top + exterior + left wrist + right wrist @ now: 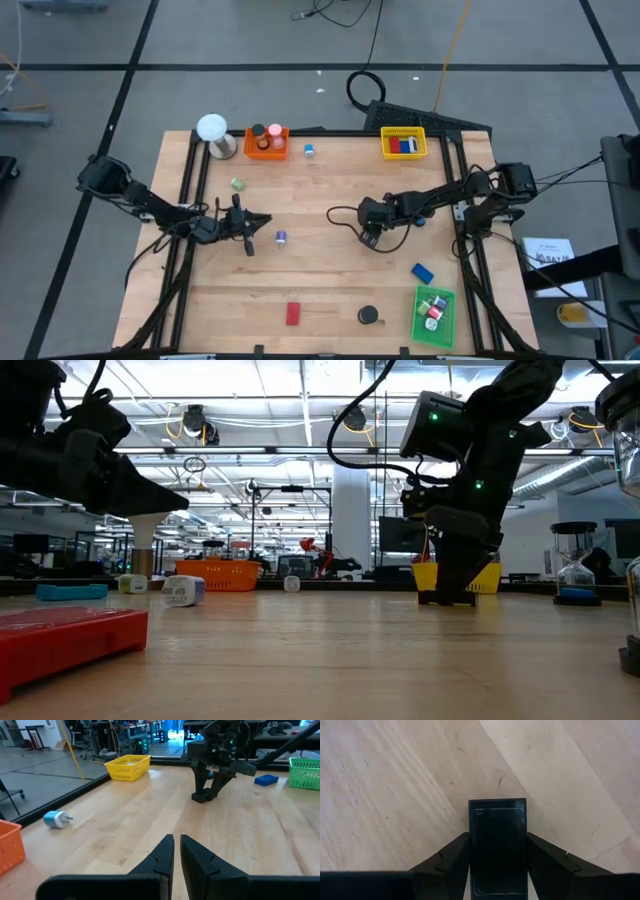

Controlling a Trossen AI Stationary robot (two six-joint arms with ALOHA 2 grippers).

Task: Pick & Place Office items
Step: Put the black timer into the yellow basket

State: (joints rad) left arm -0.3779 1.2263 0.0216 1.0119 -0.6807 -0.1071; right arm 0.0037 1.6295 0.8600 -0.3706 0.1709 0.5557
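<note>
Lying between the right gripper's [497, 870] jaws, black block [497, 840].

A: What is the table [330, 280] made of?

B: Pale wood, smooth and matt, with fine grain lines and a few small dark flecks; darker seams run between its boards; its edge is framed in black metal rails.

A: And the right end effector [496, 855]?

B: Dark matt plastic fingers [450, 857]; they press against a black rectangular block [497, 845] with a smooth, faintly glossy face.

A: The left end effector [176, 855]?

B: The same dull black plastic; its fingers nearly touch.

A: Anything else?

B: A red block [65, 637] of ribbed plastic; a yellow tray [127, 766] and an orange tray [267, 143] of open plastic mesh; a glossy white round-topped piece on a metallic cylinder.
</note>
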